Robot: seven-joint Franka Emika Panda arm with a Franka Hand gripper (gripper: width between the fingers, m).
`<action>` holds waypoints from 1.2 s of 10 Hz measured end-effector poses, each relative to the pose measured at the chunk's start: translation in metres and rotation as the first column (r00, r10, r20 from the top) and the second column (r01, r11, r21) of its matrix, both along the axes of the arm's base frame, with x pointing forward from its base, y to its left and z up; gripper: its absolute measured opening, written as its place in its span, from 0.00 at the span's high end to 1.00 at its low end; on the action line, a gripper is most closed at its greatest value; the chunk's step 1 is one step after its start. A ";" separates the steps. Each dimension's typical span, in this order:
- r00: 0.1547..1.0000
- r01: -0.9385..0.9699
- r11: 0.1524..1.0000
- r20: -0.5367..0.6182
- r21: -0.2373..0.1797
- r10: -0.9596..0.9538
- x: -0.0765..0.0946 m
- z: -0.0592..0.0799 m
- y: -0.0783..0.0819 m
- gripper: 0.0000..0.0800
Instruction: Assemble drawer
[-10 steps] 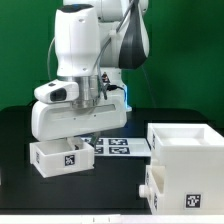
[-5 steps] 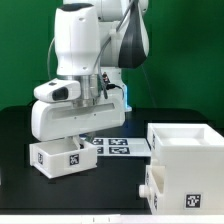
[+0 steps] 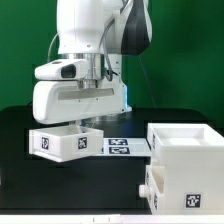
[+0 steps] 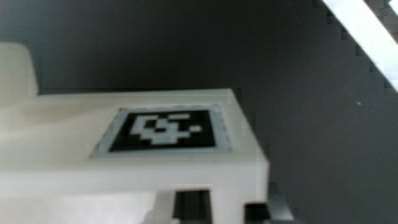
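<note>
My gripper [image 3: 76, 120] is shut on the wall of a shallow white drawer tray [image 3: 68, 141] and holds it a little above the black table, on the exterior view's left. The tray shows two square markers on its sides. In the wrist view the tray [image 4: 107, 150] fills the lower left of the picture with a marker on its face, and its wall sits between my dark fingertips [image 4: 198, 206] at the gripper [image 4: 228, 206]. The tall white casing [image 3: 186, 146] stands at the exterior view's right, with a second tray [image 3: 180, 189] sticking out of its lower front.
The marker board [image 3: 122, 146] lies flat on the table between the held tray and the casing. A green backdrop stands behind the arm. The table's front edge runs just below the casing.
The tray has come up off the table in my gripper and turned, so that two marker faces now show. The arm has risen with it. The casing has not moved.
</note>
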State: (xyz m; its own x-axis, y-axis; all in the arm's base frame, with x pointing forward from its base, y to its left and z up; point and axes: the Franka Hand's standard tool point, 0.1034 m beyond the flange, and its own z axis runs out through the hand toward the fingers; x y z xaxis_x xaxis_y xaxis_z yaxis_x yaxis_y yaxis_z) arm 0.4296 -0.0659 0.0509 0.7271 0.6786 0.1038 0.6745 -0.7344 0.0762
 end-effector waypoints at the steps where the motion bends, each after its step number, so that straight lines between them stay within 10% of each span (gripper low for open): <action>1: 1.000 0.000 1.000 0.000 0.000 0.000 0.000 0.000 0.000 0.95; 6: 0.972 -0.230 0.973 -0.041 -0.004 0.230 0.052 0.013 0.016 0.95; 10: 0.973 -0.232 0.973 -0.021 -0.011 0.232 0.045 0.012 0.019 0.95; 12: 0.893 -0.450 0.892 -0.043 -0.036 0.448 0.071 0.020 0.005 0.95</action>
State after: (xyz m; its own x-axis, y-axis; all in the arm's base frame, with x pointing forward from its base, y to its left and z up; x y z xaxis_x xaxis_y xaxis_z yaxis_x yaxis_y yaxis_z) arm 0.5010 -0.0606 0.0706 0.3463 0.9369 0.0481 0.9342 -0.3491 0.0736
